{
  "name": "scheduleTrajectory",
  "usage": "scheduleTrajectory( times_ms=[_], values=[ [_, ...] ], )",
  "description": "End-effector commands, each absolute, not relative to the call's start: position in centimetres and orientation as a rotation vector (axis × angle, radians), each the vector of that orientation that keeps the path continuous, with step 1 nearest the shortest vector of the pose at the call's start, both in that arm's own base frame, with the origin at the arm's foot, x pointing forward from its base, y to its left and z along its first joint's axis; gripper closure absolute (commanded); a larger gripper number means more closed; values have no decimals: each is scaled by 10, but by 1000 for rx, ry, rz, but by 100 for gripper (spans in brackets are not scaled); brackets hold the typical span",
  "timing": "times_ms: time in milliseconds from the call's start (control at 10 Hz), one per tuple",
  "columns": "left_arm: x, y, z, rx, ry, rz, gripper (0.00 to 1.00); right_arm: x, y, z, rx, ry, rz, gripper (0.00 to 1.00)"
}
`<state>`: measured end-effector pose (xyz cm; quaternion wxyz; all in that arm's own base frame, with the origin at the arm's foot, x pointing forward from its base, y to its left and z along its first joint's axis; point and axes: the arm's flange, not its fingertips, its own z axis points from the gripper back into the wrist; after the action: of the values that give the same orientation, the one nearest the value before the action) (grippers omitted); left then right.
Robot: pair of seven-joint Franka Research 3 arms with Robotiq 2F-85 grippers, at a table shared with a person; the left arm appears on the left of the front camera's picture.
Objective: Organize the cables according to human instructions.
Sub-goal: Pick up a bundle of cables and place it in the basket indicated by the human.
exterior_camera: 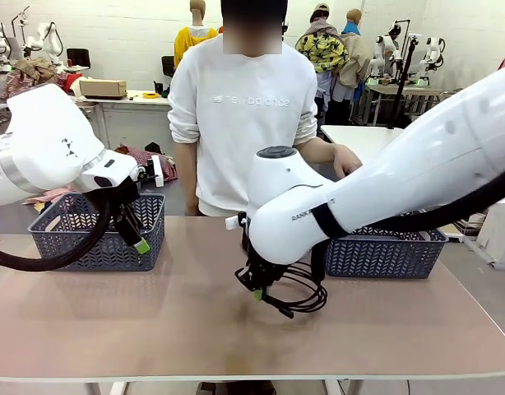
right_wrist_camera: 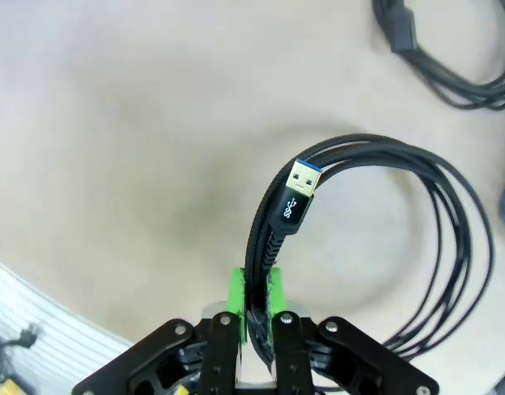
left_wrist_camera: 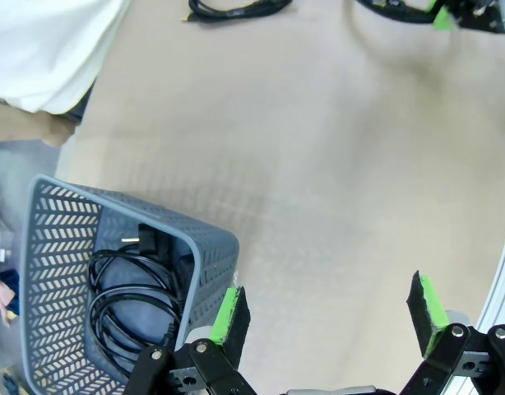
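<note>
Done: one stowed cable (left_wrist_camera: pixel 129 288), at least, lies coiled inside the left basket (left_wrist_camera: pixel 205 247).
In hand: the right gripper (right_wrist_camera: pixel 257 296) is clamped on the held cable (right_wrist_camera: pixel 273 230), low over the table (exterior_camera: pixel 154 321) near its middle.
Left to do: by my reading, that coil and a loose cable (left_wrist_camera: pixel 236 10) on the table are not yet sorted.
Left gripper (left_wrist_camera: pixel 328 311): spread wide, empty, beside the left basket.
Held cable's look: thin black braided cord in a loose round coil, with a gold and blue USB plug sticking out.
</note>
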<state>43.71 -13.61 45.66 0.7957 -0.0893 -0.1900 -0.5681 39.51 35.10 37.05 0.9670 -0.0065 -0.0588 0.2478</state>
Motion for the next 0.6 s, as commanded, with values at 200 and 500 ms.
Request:
scheduleTrajectory(
  times_ms=[200, 500],
  values=[
    [438, -134, 458, -188, -405, -1213, 0, 362, 322, 436, 51, -141, 886, 100],
    [438, -134, 458, -188, -405, -1213, 0, 363, 292, 475, -72, -195, 1069, 100]
  ],
)
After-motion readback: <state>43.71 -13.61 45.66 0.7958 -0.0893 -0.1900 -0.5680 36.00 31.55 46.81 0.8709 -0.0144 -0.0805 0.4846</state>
